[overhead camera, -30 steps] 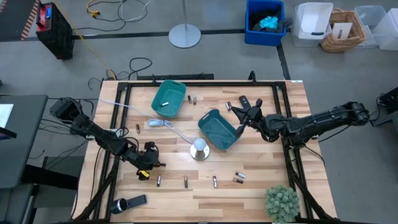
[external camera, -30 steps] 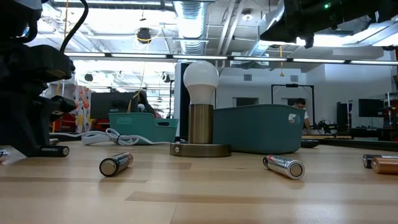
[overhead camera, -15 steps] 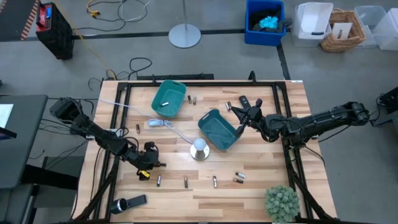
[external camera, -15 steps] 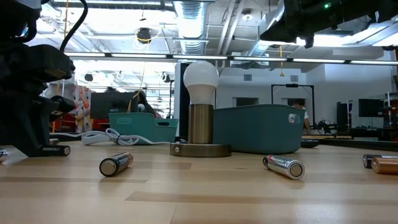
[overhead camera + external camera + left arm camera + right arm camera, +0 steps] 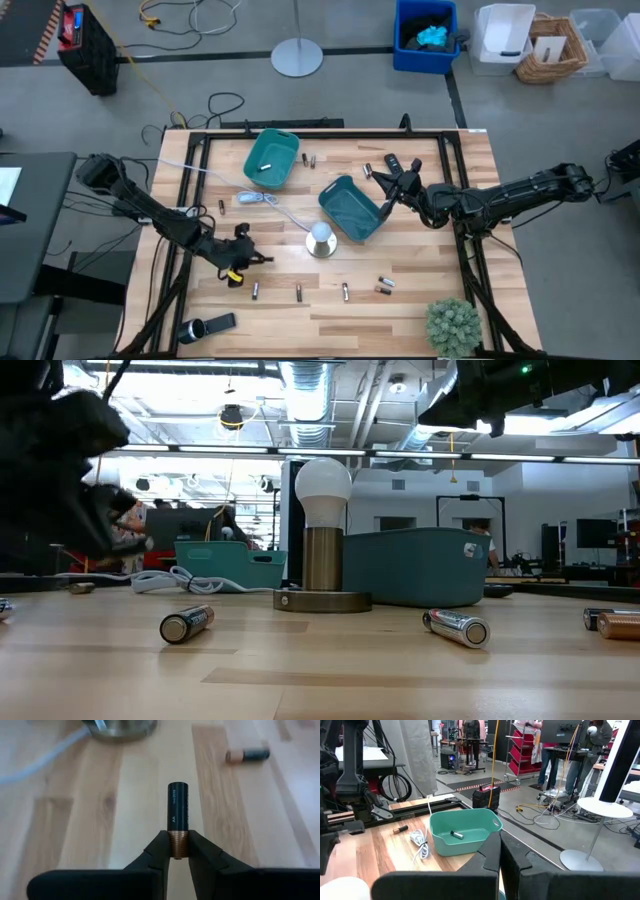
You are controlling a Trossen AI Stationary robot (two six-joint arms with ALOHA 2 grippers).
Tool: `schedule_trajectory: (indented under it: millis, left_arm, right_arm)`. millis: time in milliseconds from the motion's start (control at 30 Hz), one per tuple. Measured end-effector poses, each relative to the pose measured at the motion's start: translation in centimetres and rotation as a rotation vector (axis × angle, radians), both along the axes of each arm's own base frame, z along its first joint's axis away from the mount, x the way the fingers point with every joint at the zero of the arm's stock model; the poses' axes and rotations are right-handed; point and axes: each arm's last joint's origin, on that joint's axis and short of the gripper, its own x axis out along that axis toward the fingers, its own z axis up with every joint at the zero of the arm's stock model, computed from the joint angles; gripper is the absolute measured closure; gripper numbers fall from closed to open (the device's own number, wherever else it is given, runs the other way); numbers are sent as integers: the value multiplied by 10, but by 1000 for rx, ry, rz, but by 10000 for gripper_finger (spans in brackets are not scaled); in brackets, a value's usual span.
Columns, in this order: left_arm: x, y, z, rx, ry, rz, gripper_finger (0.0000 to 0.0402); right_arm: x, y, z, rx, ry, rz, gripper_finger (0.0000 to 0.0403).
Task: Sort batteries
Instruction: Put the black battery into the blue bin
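One battery held: your left gripper (image 5: pixel 178 851) has its fingers clamped on the copper end of an AA battery (image 5: pixel 178 815), lifted off the desk (image 5: pixel 420 300) at its left front.
Slip risk: that grip is only at the tip, so a quick swing could twist it loose.
Loose batteries: several lie along the front of the desk, one (image 5: pixel 456 834) sits in the far teal bin (image 5: pixel 271 158).
Right gripper (image 5: pixel 500 851): fingers together, empty, beside the near teal bin (image 5: pixel 350 208).
View gap: only your left wrist view shows the grip; the low view shows a blur.

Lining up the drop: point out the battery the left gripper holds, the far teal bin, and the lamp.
held battery (image 5: pixel 178 809), left wrist view, black body
far teal bin (image 5: pixel 284 146), high view, rim
lamp (image 5: pixel 322 482), low view, white bulb
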Motion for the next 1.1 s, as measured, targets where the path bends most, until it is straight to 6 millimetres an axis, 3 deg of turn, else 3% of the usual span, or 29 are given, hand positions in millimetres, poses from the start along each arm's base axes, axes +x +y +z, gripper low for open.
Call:
schedule_trajectory:
  millis: [467, 733, 900, 1100]
  left_arm:
    - [13, 24, 47, -11, -377, 107, 357]
    - [27, 54, 65, -33, -550, 179, 357]
    - [32, 77, 73, -62, -605, 208, 357]
    - [53, 94, 91, -20, -527, 192, 357]
  right_arm:
    - [0, 2, 0, -2, 2, 8, 380]
    - [0, 2, 0, -2, 2, 11, 380]
    - [0, 2, 0, -2, 2, 10, 380]
    - [0, 2, 5, -25, -29, 15, 380]
